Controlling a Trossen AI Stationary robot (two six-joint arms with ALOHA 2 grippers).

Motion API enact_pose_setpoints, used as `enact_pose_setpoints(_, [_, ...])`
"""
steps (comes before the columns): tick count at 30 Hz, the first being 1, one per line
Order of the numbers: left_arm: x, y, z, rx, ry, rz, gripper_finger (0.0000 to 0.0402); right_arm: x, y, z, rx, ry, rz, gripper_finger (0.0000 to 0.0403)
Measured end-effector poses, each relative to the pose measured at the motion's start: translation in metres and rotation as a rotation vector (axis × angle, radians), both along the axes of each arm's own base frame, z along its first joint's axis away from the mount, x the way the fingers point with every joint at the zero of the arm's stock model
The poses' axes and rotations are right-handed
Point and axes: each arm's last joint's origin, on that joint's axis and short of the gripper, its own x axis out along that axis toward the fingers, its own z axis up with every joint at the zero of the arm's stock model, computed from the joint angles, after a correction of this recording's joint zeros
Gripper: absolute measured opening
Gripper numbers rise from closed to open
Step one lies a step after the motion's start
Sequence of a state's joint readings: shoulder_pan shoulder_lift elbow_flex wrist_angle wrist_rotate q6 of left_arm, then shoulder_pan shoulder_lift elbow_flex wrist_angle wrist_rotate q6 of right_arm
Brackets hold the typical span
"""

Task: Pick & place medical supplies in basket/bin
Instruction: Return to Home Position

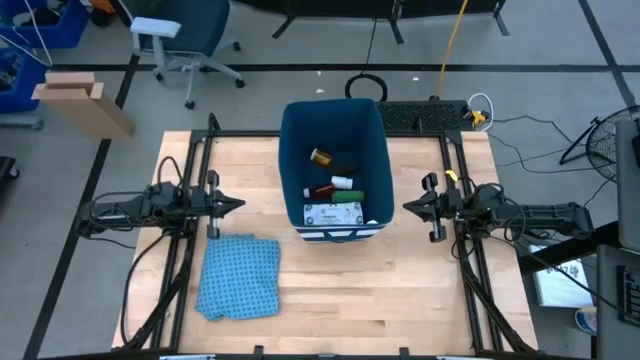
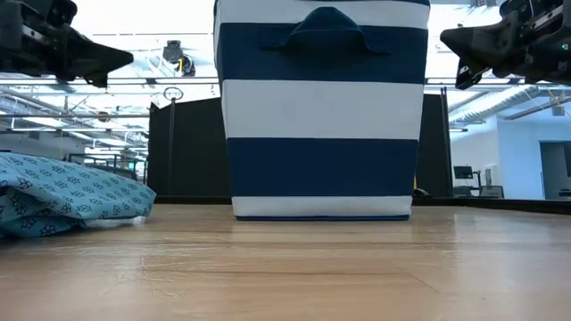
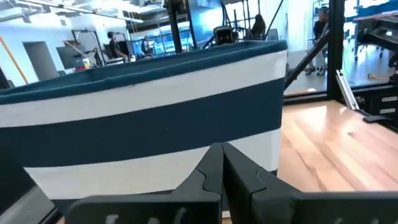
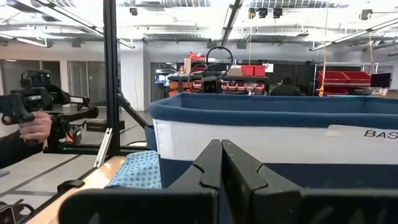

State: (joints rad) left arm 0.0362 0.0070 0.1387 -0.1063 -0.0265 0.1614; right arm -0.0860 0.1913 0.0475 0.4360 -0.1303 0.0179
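Note:
The dark blue bin (image 1: 335,165) with white stripes stands at the table's middle, toward the far edge. Inside it lie the medical supplies: an orange bottle (image 1: 320,157), a red-and-white tube (image 1: 331,186), a green oblong (image 1: 350,197), a black item (image 1: 345,163) and a flat white printed packet (image 1: 335,213). My left gripper (image 1: 238,204) is shut and empty, left of the bin, above the table. My right gripper (image 1: 407,206) is shut and empty, right of the bin. The bin also shows in the low view (image 2: 323,107) and in both wrist views (image 3: 155,118) (image 4: 280,134).
A blue patterned cloth (image 1: 240,277) lies crumpled on the table near the left front; it shows in the low view (image 2: 62,203). Black frame rails (image 1: 190,190) run along both table sides. A person's hand (image 4: 34,127) holding a controller shows beyond the table.

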Motion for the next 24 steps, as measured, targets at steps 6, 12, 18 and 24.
enact_pose_setpoints(6, [0.002, 0.0, -0.005, -0.002, 0.011, 0.013, 0.0001, 0.0, 0.0, -0.001, -0.001, 0.014, 0.0, 0.0])
enact_pose_setpoints(12, [0.002, 0.001, -0.009, -0.006, 0.027, 0.018, 0.0001, 0.001, 0.0, -0.003, 0.005, 0.031, 0.001, 0.0])
enact_pose_setpoints(18, [0.002, 0.001, -0.011, -0.025, 0.048, 0.02, 0.0001, 0.0, 0.0, -0.002, 0.023, 0.01, 0.007, 0.0])
enact_pose_setpoints(24, [0.002, 0.001, -0.013, -0.06, 0.066, 0.028, 0.0015, 0.0, 0.0, -0.002, 0.022, 0.004, 0.01, 0.0])
